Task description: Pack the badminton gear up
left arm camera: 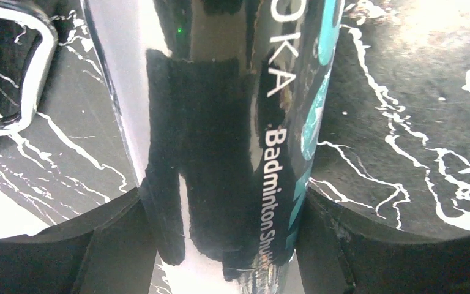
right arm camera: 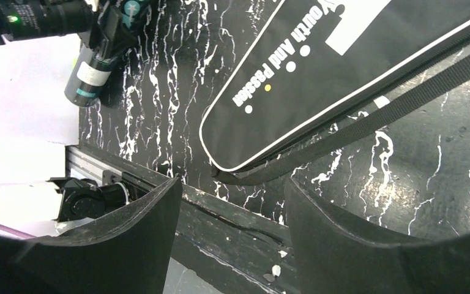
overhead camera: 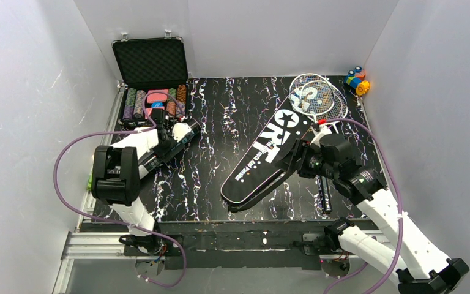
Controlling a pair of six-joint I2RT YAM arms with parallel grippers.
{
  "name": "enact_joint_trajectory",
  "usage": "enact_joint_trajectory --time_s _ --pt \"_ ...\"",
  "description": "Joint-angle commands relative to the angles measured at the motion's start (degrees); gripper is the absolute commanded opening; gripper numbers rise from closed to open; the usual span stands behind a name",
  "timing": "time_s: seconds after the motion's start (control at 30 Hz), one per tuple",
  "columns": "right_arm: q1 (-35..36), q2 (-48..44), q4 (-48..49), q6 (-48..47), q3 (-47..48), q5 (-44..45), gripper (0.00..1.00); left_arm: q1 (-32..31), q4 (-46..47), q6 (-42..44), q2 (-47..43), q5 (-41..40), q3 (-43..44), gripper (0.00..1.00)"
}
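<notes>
The long dark tube [overhead camera: 159, 153] with teal lettering lies slantwise at the left of the table. My left gripper [overhead camera: 172, 133] is shut on it. In the left wrist view the tube [left arm camera: 220, 122] fills the gap between both fingers of the left gripper [left arm camera: 223, 196]. The black "SPORT" bag [overhead camera: 269, 153] lies slantwise at mid-table. Two silver-framed rackets [overhead camera: 315, 98] lie overlapped at the back right, their handles running under my right arm. My right gripper [overhead camera: 297, 160] is open and empty above the bag's right edge. The right wrist view shows the right gripper [right arm camera: 232, 180], the bag [right arm camera: 318, 67] and its strap [right arm camera: 367, 122]. No shuttlecocks show.
An open black case of poker chips [overhead camera: 150, 67] stands at the back left, close to the left gripper. Colourful toy blocks [overhead camera: 358, 79] sit in the back right corner. White walls enclose three sides. The table's front rail [right arm camera: 232, 220] runs along the table's near edge.
</notes>
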Motion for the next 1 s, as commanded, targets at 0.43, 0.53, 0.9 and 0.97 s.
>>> enact_joint_trajectory --time_s 0.43,0.53,0.9,0.97 --pt "-7.8 6.6 -3.9 -1.7 4.4 3.2 0.82 -1.4 -14.3 -6.6 -13.5 14.3 11.4 0.98" --pt "-9.9 8.1 -4.2 -2.1 5.3 2.3 0.82 -5.8 -19.4 -9.8 -17.8 14.6 17.1 0.98" --pt "-17.7 10.1 -7.2 -4.0 8.6 3.6 0.83 -26.1 -24.9 -22.1 -15.3 19.9 20.9 0.98" --pt "-19.1 9.1 -8.2 -3.4 9.1 3.5 0.83 -30.3 -21.0 -25.6 -13.9 18.9 20.8 0.98"
